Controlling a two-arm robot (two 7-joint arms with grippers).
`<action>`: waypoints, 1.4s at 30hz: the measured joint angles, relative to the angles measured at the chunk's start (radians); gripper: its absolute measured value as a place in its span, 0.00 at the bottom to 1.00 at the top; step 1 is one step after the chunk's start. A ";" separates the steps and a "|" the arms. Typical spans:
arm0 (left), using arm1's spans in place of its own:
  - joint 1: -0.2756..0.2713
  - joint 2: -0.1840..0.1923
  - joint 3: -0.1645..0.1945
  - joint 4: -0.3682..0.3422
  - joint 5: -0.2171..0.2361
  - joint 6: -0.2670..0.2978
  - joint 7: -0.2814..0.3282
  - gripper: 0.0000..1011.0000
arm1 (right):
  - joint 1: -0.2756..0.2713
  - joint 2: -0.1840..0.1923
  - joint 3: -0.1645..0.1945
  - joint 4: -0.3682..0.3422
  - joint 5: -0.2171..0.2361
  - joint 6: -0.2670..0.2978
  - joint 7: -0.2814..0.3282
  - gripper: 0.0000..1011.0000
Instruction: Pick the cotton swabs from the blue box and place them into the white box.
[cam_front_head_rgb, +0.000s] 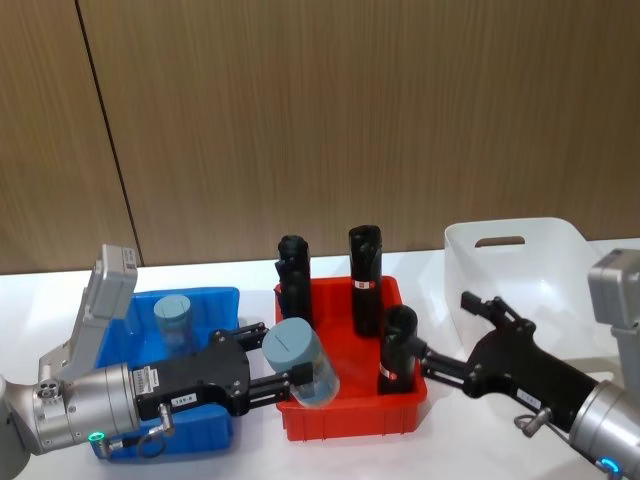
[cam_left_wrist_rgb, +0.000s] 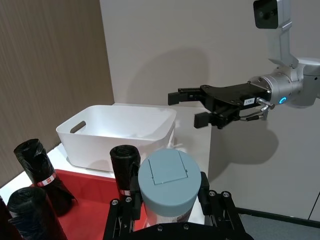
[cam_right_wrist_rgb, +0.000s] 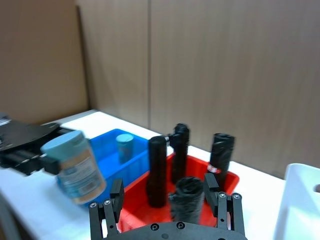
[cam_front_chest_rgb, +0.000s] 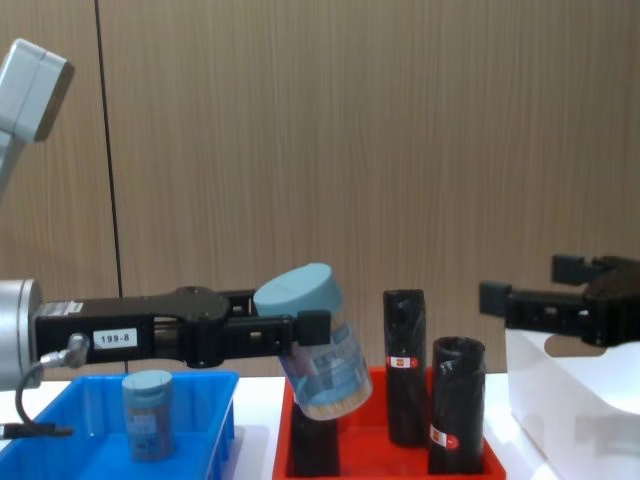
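A cotton swab jar with a pale blue lid hangs tilted over the left part of the red tray, and my left gripper is shut on it. The same jar shows in the chest view and close up in the left wrist view. Another cotton swab jar stands upright in the blue box at the left. The white box sits at the far right. My right gripper is open with nothing in it. It hovers between the red tray's right end and the white box.
A red tray lies between the two boxes. It holds several tall black rolls with red-white labels, standing upright. One roll stands just left of my right gripper. A wooden wall runs behind the table.
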 joint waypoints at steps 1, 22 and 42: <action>0.000 0.000 0.000 0.000 0.000 0.000 0.000 0.65 | 0.002 0.003 -0.001 0.000 0.000 0.005 0.011 0.99; 0.000 0.000 0.000 0.001 0.000 0.000 -0.002 0.65 | 0.076 -0.008 -0.054 0.044 -0.056 0.121 0.246 0.99; 0.000 0.000 0.000 0.001 0.000 0.000 -0.002 0.65 | 0.161 -0.087 -0.119 0.134 -0.143 0.149 0.284 0.99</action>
